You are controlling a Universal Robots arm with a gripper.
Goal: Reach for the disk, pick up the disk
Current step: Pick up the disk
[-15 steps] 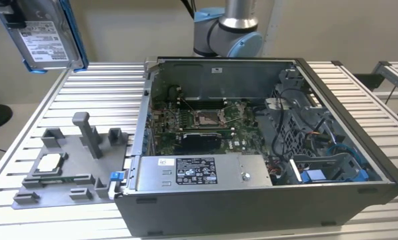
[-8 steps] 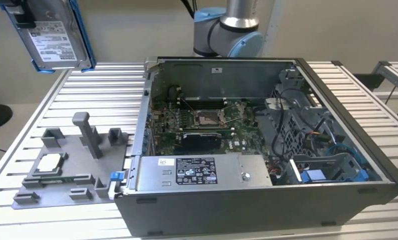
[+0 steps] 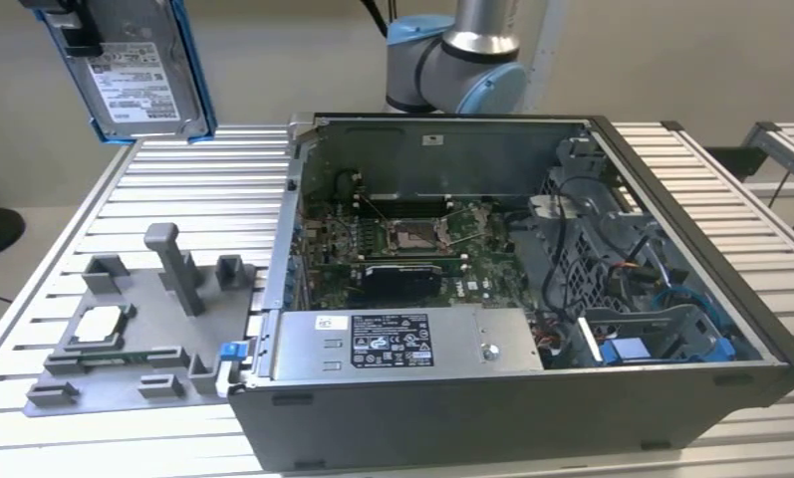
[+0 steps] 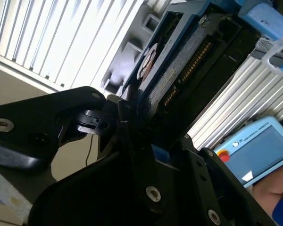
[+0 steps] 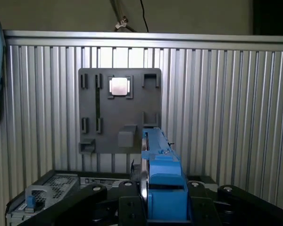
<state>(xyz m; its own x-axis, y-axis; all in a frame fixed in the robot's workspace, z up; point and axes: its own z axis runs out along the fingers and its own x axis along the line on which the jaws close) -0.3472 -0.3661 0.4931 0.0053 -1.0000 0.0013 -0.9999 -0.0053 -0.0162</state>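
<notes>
In the exterior view, the disk (image 3: 137,85) hangs upright at the exterior view's left, high above the ribbed surface (image 3: 105,189) and touching nothing below it. Its label faces the camera and the blue frame runs down its edges. The pincer (image 3: 71,25) is clenched on its upper end, and we judge that this grip alone is carrying it. The open computer case (image 3: 503,398) lies in the middle of the surface. Beside it, towards the exterior view's left, is a grey fixture plate (image 3: 170,383) whose upright pegs and brackets look made to hold parts in place. A small white-faced chip (image 3: 98,324) sits in one of its recesses.

In the second wrist view, we look along the disk (image 4: 179,61) from close by. Its board side and connector row are turned to the camera, and the dark pincer (image 4: 137,117) closes on it from both sides. A handheld control panel (image 4: 254,150) lies further off.

In the first wrist view, the disk (image 5: 160,160) shows edge-on as a blue strip, clamped across its thickness by the pincer (image 5: 162,212). We take it that this grip keeps the flat faces from tilting. Far beyond it lie the fixture plate (image 5: 120,122) and the chip (image 5: 119,86). The disk is well apart from both, so by our reading the pick-up is done.
</notes>
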